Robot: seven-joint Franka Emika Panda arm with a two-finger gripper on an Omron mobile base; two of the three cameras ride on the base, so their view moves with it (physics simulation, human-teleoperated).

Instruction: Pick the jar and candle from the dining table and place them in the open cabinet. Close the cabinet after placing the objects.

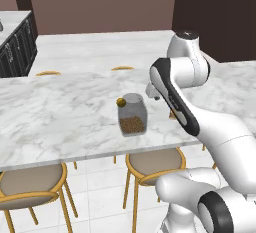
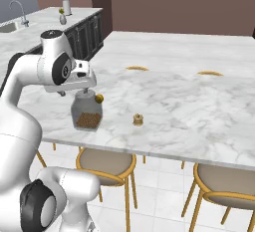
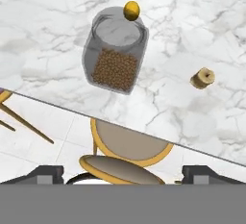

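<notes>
The clear glass jar (image 1: 132,116) (image 2: 87,112) (image 3: 115,50), with brown grains in its lower half and a golden knob, stands near the front edge of the white marble dining table (image 1: 50,112) (image 2: 189,106) (image 3: 192,16). The small tan candle (image 2: 138,120) (image 3: 202,78) lies on the table a short way to the jar's right. My gripper (image 2: 73,93) (image 3: 124,174) hovers just above the jar on its near side. It is open, its fingertips (image 3: 45,172) are wide apart, and nothing is between them. The open cabinet is out of view.
Round tan-seated stools (image 1: 152,164) (image 2: 107,162) (image 3: 127,143) with gold legs stand under the table's front edge. A marble counter over dark drawers (image 1: 17,47) (image 2: 84,32) lies beyond, with a sink and faucet (image 2: 15,19) at far left.
</notes>
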